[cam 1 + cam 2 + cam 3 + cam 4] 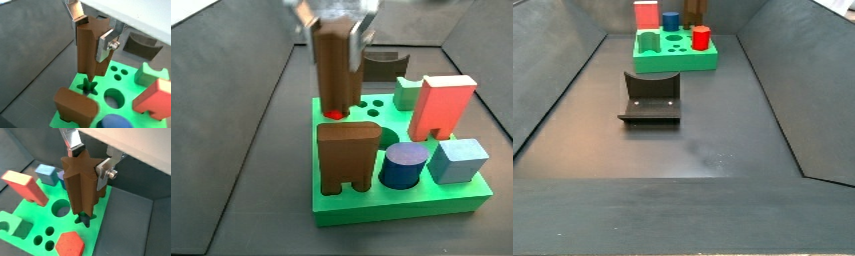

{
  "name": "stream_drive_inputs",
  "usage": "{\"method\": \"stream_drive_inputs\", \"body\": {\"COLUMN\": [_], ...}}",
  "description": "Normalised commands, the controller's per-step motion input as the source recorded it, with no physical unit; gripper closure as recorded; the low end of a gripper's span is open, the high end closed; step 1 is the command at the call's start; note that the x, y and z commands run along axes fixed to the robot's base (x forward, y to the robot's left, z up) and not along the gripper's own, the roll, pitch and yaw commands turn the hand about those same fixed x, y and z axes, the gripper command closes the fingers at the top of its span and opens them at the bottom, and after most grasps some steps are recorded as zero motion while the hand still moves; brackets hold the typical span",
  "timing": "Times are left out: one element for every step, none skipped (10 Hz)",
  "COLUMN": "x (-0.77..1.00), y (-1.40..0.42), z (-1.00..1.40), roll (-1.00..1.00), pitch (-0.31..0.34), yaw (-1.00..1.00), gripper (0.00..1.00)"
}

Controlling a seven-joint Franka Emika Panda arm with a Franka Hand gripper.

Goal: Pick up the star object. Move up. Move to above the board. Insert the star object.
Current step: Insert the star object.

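My gripper (pixel 91 34) is shut on the star object (pixel 88 50), a tall ridged brown column that hangs upright between the silver fingers. It shows in both wrist views (pixel 83 185) and in a side view (pixel 335 65). Its lower end hovers just above the star-shaped hole (pixel 87 86) of the green board (pixel 127 79); the hole also shows in a wrist view (pixel 83 219). The board (pixel 398 205) lies on the floor at the far end of the bin (pixel 676 62). I cannot tell whether the tip touches the hole.
On the board stand a brown arched block (pixel 348 157), a blue cylinder (pixel 405 165), a light blue cube (pixel 458 160), a tall red block (pixel 442 105), a green block (pixel 409 92) and a red hexagon (pixel 69 244). The dark fixture (pixel 651 97) stands mid-floor.
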Motion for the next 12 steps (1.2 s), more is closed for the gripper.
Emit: {"method": "stream_drive_inputs", "body": {"x": [-0.14,-0.04,0.00,0.23,0.18,0.13,0.23,0.25,0.00,0.00,0.00,-0.03], "y": [0.00,0.00,0.00,0.00,0.00,0.00,0.00,-0.02,0.00,0.00,0.00,0.03], "z": [-0.48,-0.55,-0.53,-0.13,-0.23,-0.60,-0.68,-0.28,-0.02,-0.26,-0.20,-0.01], "roll": [0.00,0.00,0.00,-0.04,0.00,0.12,0.13,0.00,0.00,0.03,0.07,0.03], "pitch": [-0.091,-0.060,-0.059,0.000,-0.003,0.000,0.000,0.000,0.000,-0.003,0.000,0.014], "yaw": [-0.43,-0.48,-0.43,-0.29,-0.12,-0.11,-0.07,-0.05,0.00,-0.09,-0.11,0.00], "gripper": [1.00,1.00,1.00,1.00,1.00,1.00,1.00,1.00,1.00,1.00,1.00,1.00]}}
